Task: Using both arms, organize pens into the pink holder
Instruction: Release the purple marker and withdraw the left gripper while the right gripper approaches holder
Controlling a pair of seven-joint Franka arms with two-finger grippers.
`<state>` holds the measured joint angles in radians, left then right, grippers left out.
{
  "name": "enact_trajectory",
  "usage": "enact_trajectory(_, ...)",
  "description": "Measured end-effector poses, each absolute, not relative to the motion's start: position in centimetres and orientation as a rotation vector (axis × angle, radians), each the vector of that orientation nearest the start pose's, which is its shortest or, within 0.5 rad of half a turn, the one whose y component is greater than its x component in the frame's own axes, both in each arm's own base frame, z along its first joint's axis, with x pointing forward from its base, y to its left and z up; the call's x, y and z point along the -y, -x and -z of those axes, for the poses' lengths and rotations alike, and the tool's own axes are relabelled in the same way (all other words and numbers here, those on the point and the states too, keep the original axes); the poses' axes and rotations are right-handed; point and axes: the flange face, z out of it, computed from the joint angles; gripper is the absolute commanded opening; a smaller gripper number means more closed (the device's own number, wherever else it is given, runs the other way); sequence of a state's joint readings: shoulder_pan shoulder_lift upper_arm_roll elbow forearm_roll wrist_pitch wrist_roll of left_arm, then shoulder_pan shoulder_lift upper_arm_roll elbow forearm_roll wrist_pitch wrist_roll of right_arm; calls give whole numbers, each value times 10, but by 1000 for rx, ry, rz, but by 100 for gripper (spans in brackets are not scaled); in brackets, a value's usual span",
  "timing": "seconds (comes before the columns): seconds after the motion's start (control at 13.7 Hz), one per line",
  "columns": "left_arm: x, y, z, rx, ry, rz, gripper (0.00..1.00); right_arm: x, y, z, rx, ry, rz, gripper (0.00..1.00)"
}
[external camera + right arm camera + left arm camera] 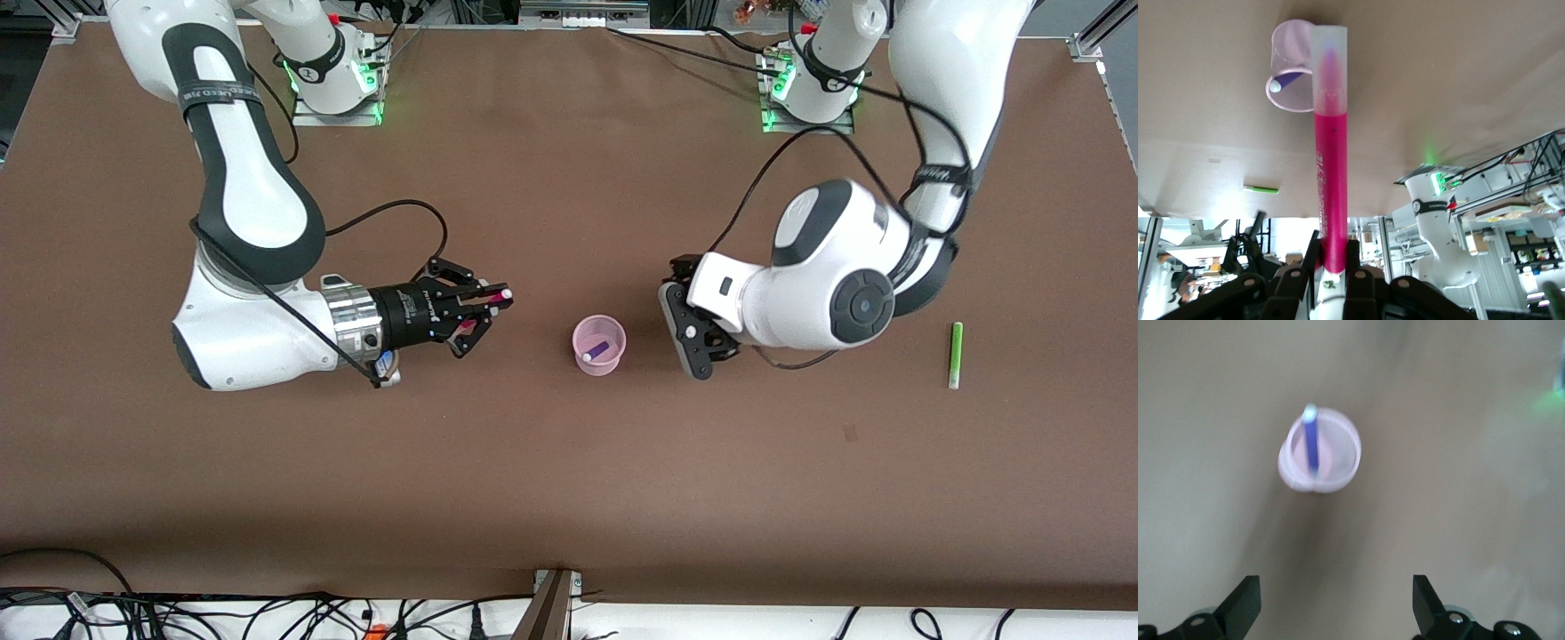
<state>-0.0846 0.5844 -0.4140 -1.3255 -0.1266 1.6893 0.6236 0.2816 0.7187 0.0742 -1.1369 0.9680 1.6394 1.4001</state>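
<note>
The pink holder [582, 334] stands at the table's middle with the dark purple pen [598, 348] leaning inside it. My right gripper [484, 316] hovers beside the holder, toward the right arm's end, shut on the magenta-pink pen [496, 292]. In the right wrist view the pen [1330, 153] sticks straight out of the gripper [1333, 257] toward the holder [1288, 40]. My left gripper [692, 342] is open and empty beside the holder at the left arm's end. Its view shows the holder [1338, 470], the purple pen [1311, 443] and both fingers [1245, 603]. The yellow pen is out of view.
The green pen [955, 354] lies on the brown table [569, 498] toward the left arm's end, past the left arm's elbow; it also shows in the right wrist view [1261, 190]. Cables run along the table's near edge.
</note>
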Motion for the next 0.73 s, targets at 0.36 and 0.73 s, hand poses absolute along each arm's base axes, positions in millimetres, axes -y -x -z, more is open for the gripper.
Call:
enact_trajectory(0.36, 232, -606, -464, -1109, 2856, -516, 100, -353, -665, -381, -1430, 1789, -1225, 0)
enact_trajectory(0.73, 163, -610, -525, -864, 2787, -413, 100, -412, -650, -336, -1490, 1608, -1260, 0)
